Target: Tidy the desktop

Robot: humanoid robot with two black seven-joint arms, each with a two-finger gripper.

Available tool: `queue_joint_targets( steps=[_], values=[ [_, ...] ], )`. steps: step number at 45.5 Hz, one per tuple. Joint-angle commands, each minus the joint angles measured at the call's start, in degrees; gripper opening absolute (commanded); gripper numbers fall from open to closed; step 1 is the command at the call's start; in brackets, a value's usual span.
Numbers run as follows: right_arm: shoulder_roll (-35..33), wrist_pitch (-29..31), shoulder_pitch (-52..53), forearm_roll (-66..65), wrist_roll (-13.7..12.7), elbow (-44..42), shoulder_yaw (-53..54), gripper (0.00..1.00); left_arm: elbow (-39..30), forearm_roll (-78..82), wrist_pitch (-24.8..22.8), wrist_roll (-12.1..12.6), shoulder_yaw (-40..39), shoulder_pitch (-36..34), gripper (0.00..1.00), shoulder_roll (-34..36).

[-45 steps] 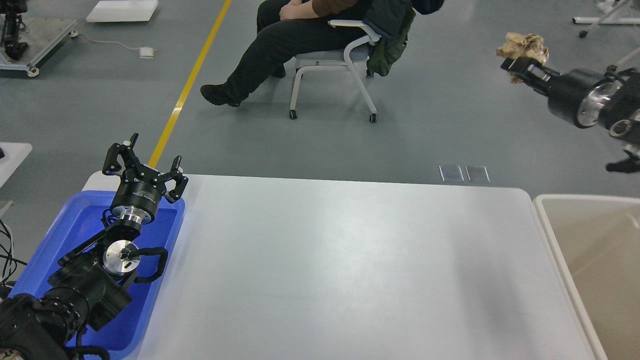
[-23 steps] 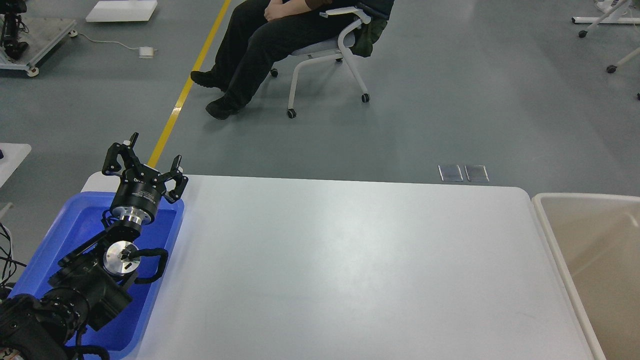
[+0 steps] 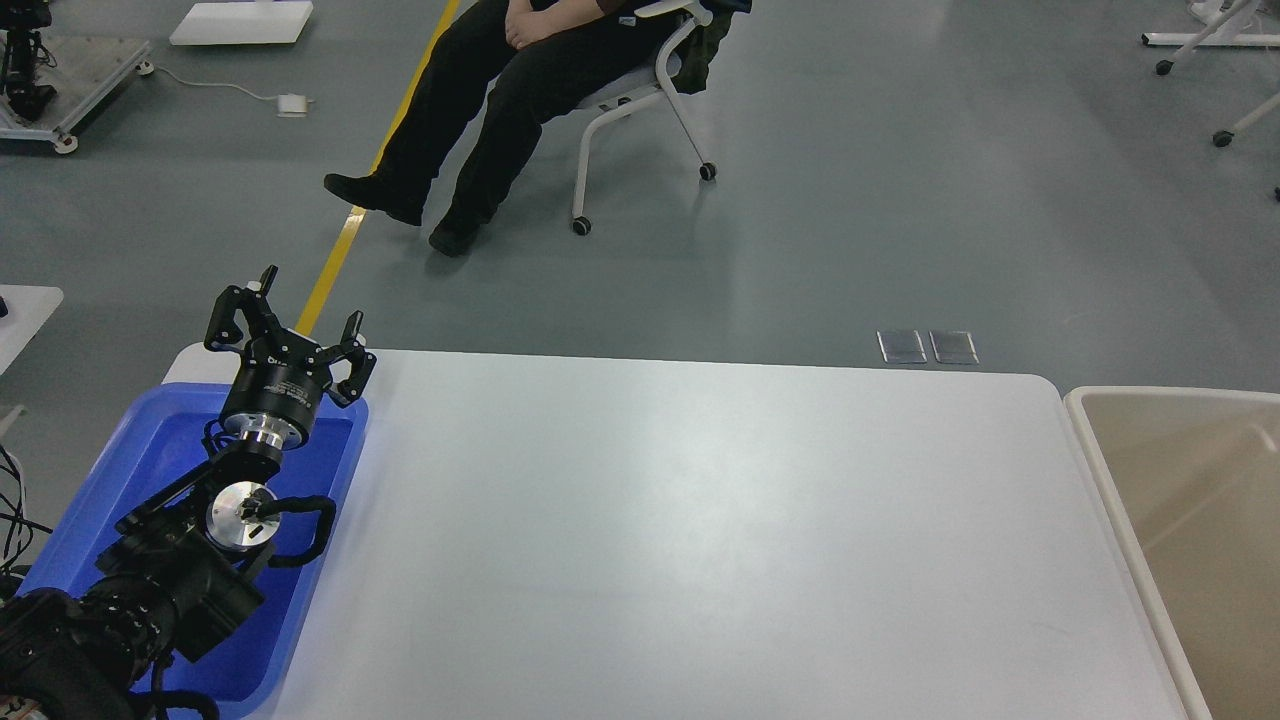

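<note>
Left arm: it comes in from the near-left corner and reaches up over the blue tray, black with silver joint rings.
Left gripper (image 3: 290, 322): it hangs above the far end of the tray, its two fingers spread wide apart with nothing between them.
Blue tray (image 3: 150, 460): it sits on the left end of the surface, its long side running near to far, much of it hidden under the arm.
Desktop (image 3: 700, 540): this wide white surface with rounded corners fills the middle of the scene, from the tray on the left to the bin on the right.
Seated person (image 3: 480, 110): far beyond the surface, in dark trousers and dark shoes, legs stretched toward the yellow floor line (image 3: 370, 190).
Chair (image 3: 630, 110): white-framed, on castors, under that person, well apart from the surface.
Floor plates (image 3: 928, 346): two small metal plates lie side by side on the grey floor, just past the far edge of the surface.
Beige bin (image 3: 1100, 470): it stands just beside the right end of the surface, its rim close to the surface's edge.
Right gripper: out of sight.
</note>
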Motion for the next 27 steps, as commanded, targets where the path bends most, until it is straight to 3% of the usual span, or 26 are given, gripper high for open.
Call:
queue_joint_targets(
  steps=[1, 11, 27],
  values=[
    [2.8, -0.2, -8.2, 1.2, -1.6, -4.3, 4.2, 0.0, 0.0, 0.0, 0.0, 0.0, 0.0, 0.0, 1.0, 0.0],
    [10.0, -0.3, -17.0, 0.8, -1.6, -9.1, 6.3, 0.0, 0.0, 0.0, 0.0, 0.0, 0.0, 0.0, 1.0, 0.0],
    [19.4, -0.3, -25.7, -0.7, -1.2, -10.1, 6.3, 0.0, 0.0, 0.0, 0.0, 0.0, 0.0, 0.0, 1.0, 0.0]
  ],
)
